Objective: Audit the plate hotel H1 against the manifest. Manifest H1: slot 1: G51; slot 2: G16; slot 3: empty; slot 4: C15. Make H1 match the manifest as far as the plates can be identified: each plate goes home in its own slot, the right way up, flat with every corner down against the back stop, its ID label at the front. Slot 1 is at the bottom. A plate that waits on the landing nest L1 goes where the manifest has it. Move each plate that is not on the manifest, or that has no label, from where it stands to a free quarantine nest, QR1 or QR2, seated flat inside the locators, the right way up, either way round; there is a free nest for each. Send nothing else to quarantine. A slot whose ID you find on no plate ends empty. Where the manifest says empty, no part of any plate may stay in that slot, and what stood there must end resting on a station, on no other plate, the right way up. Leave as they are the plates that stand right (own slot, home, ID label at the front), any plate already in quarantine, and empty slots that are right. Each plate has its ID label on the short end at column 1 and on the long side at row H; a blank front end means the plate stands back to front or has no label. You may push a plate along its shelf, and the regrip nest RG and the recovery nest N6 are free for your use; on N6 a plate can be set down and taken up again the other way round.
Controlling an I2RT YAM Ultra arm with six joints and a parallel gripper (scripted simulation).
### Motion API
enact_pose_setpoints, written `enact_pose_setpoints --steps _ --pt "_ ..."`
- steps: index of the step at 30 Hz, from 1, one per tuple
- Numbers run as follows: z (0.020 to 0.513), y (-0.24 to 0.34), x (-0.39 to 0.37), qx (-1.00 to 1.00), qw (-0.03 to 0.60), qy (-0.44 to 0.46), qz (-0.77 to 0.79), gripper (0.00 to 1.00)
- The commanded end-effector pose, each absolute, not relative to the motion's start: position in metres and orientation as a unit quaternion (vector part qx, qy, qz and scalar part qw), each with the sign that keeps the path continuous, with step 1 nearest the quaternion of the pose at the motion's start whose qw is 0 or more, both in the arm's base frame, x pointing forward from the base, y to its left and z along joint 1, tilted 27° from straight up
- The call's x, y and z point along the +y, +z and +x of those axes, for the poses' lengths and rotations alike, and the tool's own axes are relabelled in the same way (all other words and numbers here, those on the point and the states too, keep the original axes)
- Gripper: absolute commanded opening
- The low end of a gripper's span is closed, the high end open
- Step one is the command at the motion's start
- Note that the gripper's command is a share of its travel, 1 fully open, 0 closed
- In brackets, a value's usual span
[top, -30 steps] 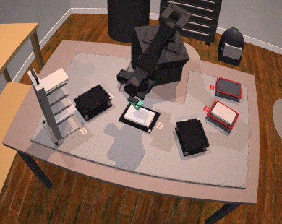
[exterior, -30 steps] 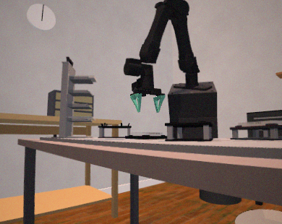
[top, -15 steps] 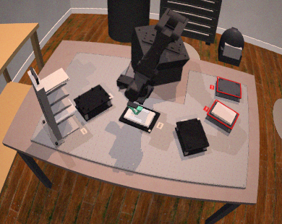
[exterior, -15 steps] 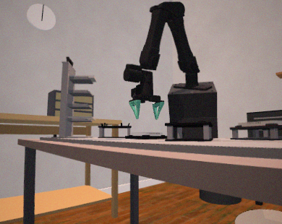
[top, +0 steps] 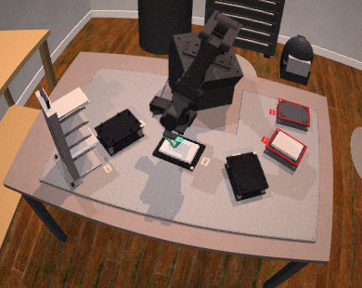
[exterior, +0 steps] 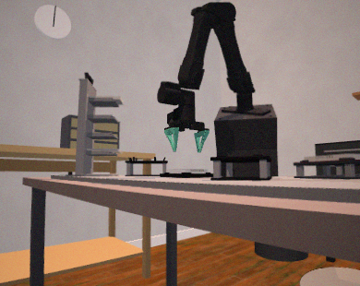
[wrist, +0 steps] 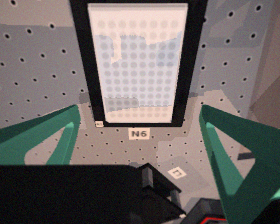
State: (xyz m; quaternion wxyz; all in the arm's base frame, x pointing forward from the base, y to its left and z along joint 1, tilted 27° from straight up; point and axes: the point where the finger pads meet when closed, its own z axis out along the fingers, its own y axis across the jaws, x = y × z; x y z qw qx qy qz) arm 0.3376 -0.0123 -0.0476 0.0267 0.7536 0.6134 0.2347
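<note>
A white well plate (top: 179, 150) lies flat on the black recovery nest N6 (top: 194, 160) in the middle of the table. It also shows in the wrist view (wrist: 137, 62), with the N6 tag (wrist: 139, 133) just below its near short end. My gripper (top: 174, 139) hangs open and empty above the plate's back end; in the side view its green fingers (exterior: 186, 139) are well above the nest. The plate hotel H1 (top: 69, 135) stands at the left, with one white plate on its top shelf (top: 70, 100). The lower shelves look empty.
A black nest (top: 119, 130) stands right of the hotel and another black nest (top: 246, 175) at the front right. Two red-framed quarantine nests stand at the right: the back one (top: 293, 112) is empty, the front one (top: 286, 146) holds a white plate. The arm's base (top: 205, 70) is behind.
</note>
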Motion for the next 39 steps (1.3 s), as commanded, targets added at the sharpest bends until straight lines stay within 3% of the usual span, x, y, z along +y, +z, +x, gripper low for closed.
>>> enact_pose_setpoints --steps 1,39 --pt "0.34 -0.0454 -0.0156 0.612 0.035 0.234 0.755 1.0" --pt "0.3436 -0.0537 -0.0134 0.612 0.035 0.234 0.755 1.0"
